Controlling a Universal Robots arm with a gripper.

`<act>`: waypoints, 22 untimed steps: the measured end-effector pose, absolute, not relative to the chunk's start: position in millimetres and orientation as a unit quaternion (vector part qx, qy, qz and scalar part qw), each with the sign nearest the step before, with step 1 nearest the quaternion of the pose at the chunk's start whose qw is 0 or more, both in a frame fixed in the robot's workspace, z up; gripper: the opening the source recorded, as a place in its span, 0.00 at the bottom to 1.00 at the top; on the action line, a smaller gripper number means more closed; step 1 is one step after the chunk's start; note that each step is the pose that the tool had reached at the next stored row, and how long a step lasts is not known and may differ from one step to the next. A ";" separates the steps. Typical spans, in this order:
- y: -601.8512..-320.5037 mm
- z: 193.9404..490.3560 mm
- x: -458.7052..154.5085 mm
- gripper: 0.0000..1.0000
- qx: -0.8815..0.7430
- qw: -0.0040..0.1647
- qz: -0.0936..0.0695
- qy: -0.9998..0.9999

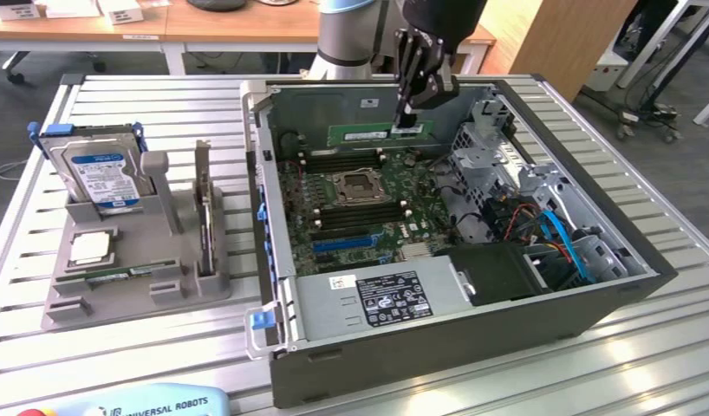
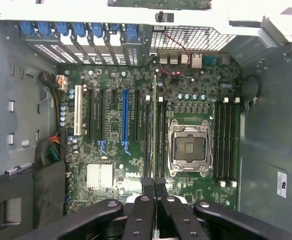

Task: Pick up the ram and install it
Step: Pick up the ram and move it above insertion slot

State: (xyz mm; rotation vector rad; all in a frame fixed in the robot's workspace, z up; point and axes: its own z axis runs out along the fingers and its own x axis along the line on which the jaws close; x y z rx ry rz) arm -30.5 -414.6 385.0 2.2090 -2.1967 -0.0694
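At the table (image 1: 135, 347) edge nearest the exterior camera lies a blue and white pendant (image 1: 158, 403) marked with the robot maker's name. Behind it, toward the table edge on the exterior view's left, a grey holder (image 1: 140, 290) rests on the slats. A square silver processor chip (image 1: 91, 249) lies flat in its near part, and a blue-labelled hard drive (image 1: 100, 173) stands upright at its far end.

Just beside the holder, filling the middle and the exterior view's right of the table, sits an open computer case (image 1: 447, 347). A silver power supply (image 1: 378, 299) occupies its near side. Beyond that lies the green motherboard (image 1: 331, 217), with an empty processor socket (image 1: 357, 185) near its middle and long black memory slots (image 1: 331, 169) on either side of the socket.

Over the far part of the case hangs the tool (image 1: 409, 128), its dark fingers pinched tight on one end of the ram (image 1: 361, 134). The green stick lies level, lengthwise along the case's far wall, and appears lifted clear of the board. In the wrist view the ram (image 2: 155, 115) shows edge-on as a thin line running out from the closed fingertips of the tool (image 2: 155, 184), in line with the slots just beside the socket. Whether its lower edge touches a slot cannot be told.

The arm (image 1: 343, 35) rises by the table's far edge.
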 end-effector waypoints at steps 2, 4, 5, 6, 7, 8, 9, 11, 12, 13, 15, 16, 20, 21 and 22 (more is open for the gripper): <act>-414.6 384.7 -30.5 0.11 0.709 0.013 -0.022 -0.705; -414.6 384.8 -30.5 0.11 0.709 0.013 -0.022 -0.705; -414.6 384.7 -30.6 0.11 0.709 0.013 -0.022 -0.705; -414.5 384.4 -30.5 0.11 0.709 0.013 -0.022 -0.705; -414.5 384.1 -30.5 0.11 0.709 0.013 -0.022 -0.705; -414.5 383.7 -30.5 0.11 0.709 0.013 -0.022 -0.705; -414.5 383.3 -30.5 0.11 0.709 0.013 -0.022 -0.705; -414.3 381.7 -30.6 0.11 0.709 0.013 -0.022 -0.705; -414.0 381.0 -30.6 0.11 0.709 0.013 -0.022 -0.705; -413.7 380.3 -30.6 0.11 0.709 0.013 -0.022 -0.705; -413.5 380.0 -30.6 0.11 0.709 0.013 -0.022 -0.705; -413.5 379.9 -30.6 0.11 0.709 0.012 -0.023 -0.705; -413.5 379.6 -30.6 0.11 0.709 0.011 -0.024 -0.705; -413.5 379.5 -30.6 0.11 0.709 0.010 -0.025 -0.705; -413.5 379.3 -30.6 0.11 0.709 0.010 -0.025 -0.705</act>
